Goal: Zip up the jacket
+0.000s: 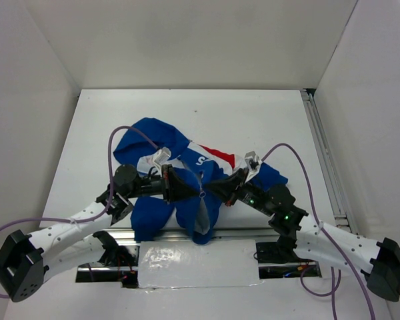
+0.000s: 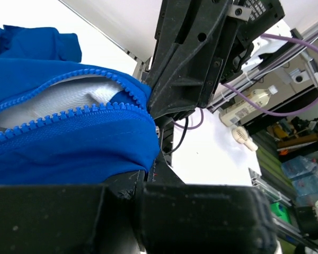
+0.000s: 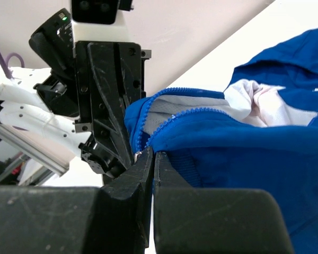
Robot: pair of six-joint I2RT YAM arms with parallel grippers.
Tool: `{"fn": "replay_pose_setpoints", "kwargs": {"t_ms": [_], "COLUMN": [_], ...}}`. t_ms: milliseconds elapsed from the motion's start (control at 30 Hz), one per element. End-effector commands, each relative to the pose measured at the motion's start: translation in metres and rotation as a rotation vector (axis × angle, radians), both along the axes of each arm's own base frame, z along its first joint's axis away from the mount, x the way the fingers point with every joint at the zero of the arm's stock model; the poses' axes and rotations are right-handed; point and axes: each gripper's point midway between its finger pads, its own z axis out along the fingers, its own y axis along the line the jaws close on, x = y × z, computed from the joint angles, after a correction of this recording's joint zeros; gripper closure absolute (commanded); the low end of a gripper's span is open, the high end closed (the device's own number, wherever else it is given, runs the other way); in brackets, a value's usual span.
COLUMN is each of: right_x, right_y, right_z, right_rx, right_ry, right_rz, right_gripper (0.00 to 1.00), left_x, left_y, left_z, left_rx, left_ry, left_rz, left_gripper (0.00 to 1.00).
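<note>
Two dangers stood before you at this moment. First, the white lining [image 2: 69, 98] showed between the two rows of zipper teeth [image 2: 69, 114], so if you pulled the slider along, I judged the lining could be caught in it and jam. Second, the two grippers were almost touching each other, so a hasty pull could knock them together or tear the cloth out of the grip.

The left gripper [image 2: 140, 182] was pressed together on the blue cloth just under the lower row of teeth. The fingers of the right gripper [image 3: 151, 156] were pressed together at the point where the two rows met. I could not tell whether the pull tab was between them.

The jacket [image 1: 153, 137] lay crumpled on the white table [image 1: 253, 113], close to the near edge. Its zipper end was lifted between your two grippers, and the rest lay behind and below them. Most of the zipper was open, so the task was only at its beginning, in my opinion.
</note>
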Motion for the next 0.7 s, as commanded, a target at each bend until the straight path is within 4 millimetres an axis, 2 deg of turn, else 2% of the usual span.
{"fn": "replay_pose_setpoints", "kwargs": {"t_ms": [0,67,133,333,367,433,467,500,533,567,600,633,667], "right_x": [0.014,0.018,0.019,0.030,0.031,0.029,0.032,0.033,0.038,0.043,0.042,0.043,0.044], "right_y": [-0.019,-0.022,-0.023,-0.028,-0.030,-0.029,-0.027,-0.026,-0.025,-0.021,-0.018,-0.015,-0.011], "right_z": [0.049,0.051,0.056,0.048,0.045,0.053,0.039,0.047,0.039,0.015,0.012,0.005,-0.015], "right_rx": [0.171,0.178,0.177,0.177,0.173,0.150,0.101,0.083,0.044,-0.050,-0.082,-0.109,-0.177], "right_ry": [-0.042,-0.031,-0.030,0.018,0.030,0.020,0.044,0.051,0.086,0.145,0.157,0.180,0.221], "right_rz": [-0.120,-0.148,-0.158,-0.221,-0.231,-0.222,-0.227,-0.235,-0.251,-0.267,-0.254,-0.247,-0.242], "right_gripper": [1.00,1.00,1.00,1.00,1.00,1.00,1.00,0.99,0.93,0.84,0.65,0.56,0.46], "left_x": [-0.030,-0.035,-0.037,-0.055,-0.055,-0.044,-0.044,-0.032,-0.027,-0.020,-0.013,-0.009,-0.003], "left_y": [-0.002,-0.003,-0.004,-0.010,-0.009,-0.008,-0.007,-0.007,-0.007,-0.009,-0.009,-0.009,-0.012], "left_z": [-0.021,-0.039,-0.046,-0.047,-0.048,-0.048,-0.050,-0.051,-0.051,-0.045,-0.052,-0.052,-0.043], "left_rx": [0.052,0.080,0.094,0.106,0.112,0.123,0.135,0.148,0.156,0.155,0.185,0.196,0.194], "left_ry": [-0.010,0.023,0.044,0.015,0.019,0.059,0.071,0.095,0.106,0.115,0.153,0.158,0.162], "left_rz": [-0.113,-0.109,-0.105,-0.168,-0.164,-0.078,-0.078,-0.007,0.019,0.051,0.093,0.110,0.127], "left_gripper": [1.00,1.00,1.00,1.00,1.00,1.00,1.00,1.00,1.00,1.00,1.00,1.00,1.00]}}
